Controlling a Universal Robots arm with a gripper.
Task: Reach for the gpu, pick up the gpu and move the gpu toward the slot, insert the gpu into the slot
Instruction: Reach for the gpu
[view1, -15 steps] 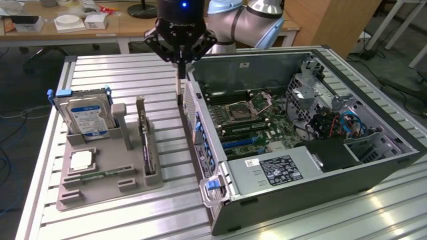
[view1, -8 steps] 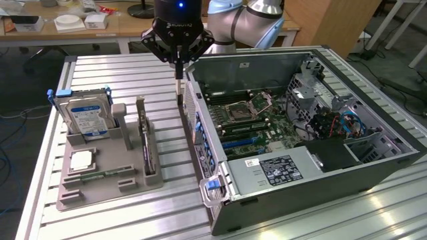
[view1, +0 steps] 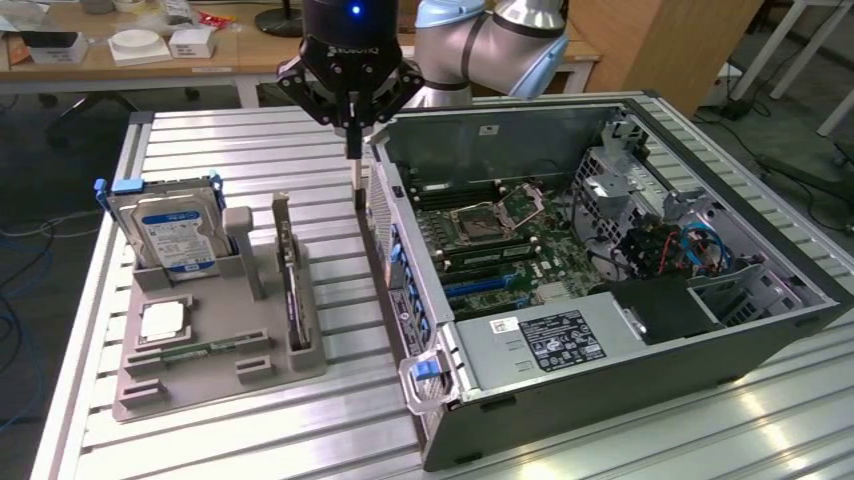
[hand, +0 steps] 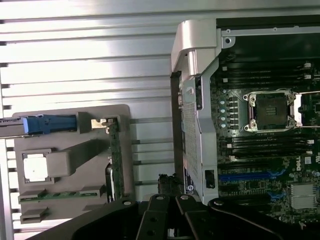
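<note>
From the exterior view, the tool hangs with its fingers pressed together and nothing between them, pointing straight down over the ribbed metal counter. It sits just beside the far corner of the open computer case, above the strip of bare counter that runs between the case's perforated side wall and the grey holder. The gpu stands on edge in a groove along the holder's side nearest the case, well below the tool and toward the exterior view's left of it. The hard drive stands upright in the holder beyond it, and a processor chip and a memory stick lie flat on the holder. Inside the case the motherboard lies exposed, with blue slots near its middle and open room above them. In the wrist view, the tool again shows shut and empty, over the bare gap between holder and case. The gpu appears edge-on as a thin green line along the holder rim, apart from the tool. The case's silver edge runs close beside the fingers, with the blue slots just past it.
</note>
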